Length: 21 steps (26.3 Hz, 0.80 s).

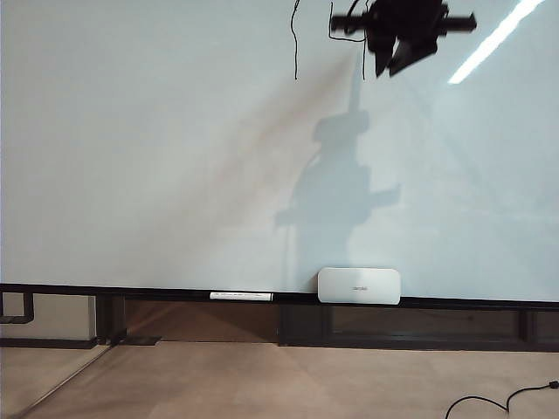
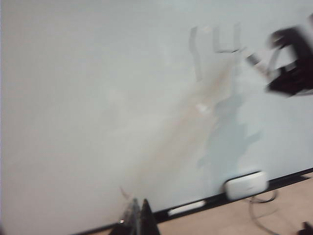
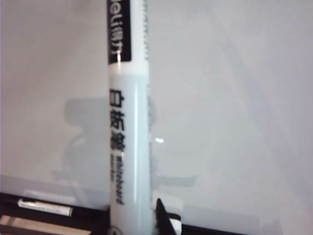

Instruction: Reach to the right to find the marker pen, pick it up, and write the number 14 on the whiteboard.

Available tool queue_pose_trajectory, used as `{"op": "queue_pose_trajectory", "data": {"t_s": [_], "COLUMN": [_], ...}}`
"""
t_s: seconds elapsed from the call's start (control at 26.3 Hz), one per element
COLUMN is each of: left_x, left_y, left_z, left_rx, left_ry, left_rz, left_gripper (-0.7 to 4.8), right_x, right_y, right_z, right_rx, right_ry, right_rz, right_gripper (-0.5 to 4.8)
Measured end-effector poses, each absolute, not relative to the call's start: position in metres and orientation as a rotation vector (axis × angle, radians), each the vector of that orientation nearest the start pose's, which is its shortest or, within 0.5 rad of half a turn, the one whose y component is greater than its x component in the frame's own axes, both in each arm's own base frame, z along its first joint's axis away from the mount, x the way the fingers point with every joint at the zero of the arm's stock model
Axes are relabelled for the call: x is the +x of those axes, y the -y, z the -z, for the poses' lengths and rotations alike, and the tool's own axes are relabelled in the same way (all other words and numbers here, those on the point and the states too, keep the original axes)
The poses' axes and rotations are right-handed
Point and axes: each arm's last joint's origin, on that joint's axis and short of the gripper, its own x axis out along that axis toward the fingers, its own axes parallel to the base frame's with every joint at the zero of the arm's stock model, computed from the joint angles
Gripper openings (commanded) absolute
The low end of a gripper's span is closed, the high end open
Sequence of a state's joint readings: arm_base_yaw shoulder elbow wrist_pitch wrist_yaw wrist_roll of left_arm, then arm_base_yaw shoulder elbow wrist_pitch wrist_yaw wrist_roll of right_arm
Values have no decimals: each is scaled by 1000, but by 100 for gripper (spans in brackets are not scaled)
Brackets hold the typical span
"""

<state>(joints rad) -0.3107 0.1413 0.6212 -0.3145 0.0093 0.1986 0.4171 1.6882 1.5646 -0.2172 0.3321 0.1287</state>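
From the exterior camera, the whiteboard (image 1: 175,157) fills the wall, its dark ledge (image 1: 157,293) carrying a spare marker (image 1: 241,296) and a white rounded box (image 1: 359,285), shut, contents hidden. The right tool (image 1: 397,54) hangs dark at the top edge, beside thin strokes of the number 14 (image 1: 295,44), cut off there.

From the left wrist, everything is blurred; the number 14 (image 2: 217,49) reads faintly. The left tool (image 2: 137,218) shows only fingertips pressed together, holding nothing.

From the right wrist, the marker pen (image 3: 128,132) stands clamped in the right tool (image 3: 142,220), tip out of frame.
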Motion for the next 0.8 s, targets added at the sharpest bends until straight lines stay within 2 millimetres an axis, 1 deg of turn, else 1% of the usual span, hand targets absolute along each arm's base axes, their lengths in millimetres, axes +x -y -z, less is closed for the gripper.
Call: {"op": "queue_pose_trajectory", "data": {"t_s": [0.11,0.27,0.34,0.38,0.42,0.49,0.57,0.61,0.72,0.8], "left_x": [36,27,16,12,5,-3,-14,-25,-38,-46], "left_y": [10,7,4,4,2,-1,-5,-10,-15,-19], "left_z": [-324,-324,-323,-323,-323,-325,-328,-333,-337,-336], "left_rx": [171,161,147,145,140,134,133,136,133,134], "left_ry": [126,24,-20,-22,-30,-41,-54,-63,-78,-94], "left_rz": [244,246,291,308,325,321,291,242,207,188], "left_gripper": [-6,-6,-6,-6,-6,-6,-6,-6,-6,-6], "right_x": [350,331,312,306,294,282,267,254,234,219], "right_y": [-145,-136,-130,-129,-125,-124,-120,-118,-117,-117], "right_z": [-378,-399,-415,-419,-429,-437,-446,-453,-463,-466], "right_rx": [10,21,7,2,-4,-3,-5,-9,-22,-31], "right_ry": [-296,-265,-248,-242,-228,-215,-208,-194,-162,-143], "right_rz": [-65,-67,-77,-81,-89,-101,-114,-128,-156,-189], "right_gripper": [-2,-2,-2,-2,-2,-2,-2,-2,-2,-2]}}
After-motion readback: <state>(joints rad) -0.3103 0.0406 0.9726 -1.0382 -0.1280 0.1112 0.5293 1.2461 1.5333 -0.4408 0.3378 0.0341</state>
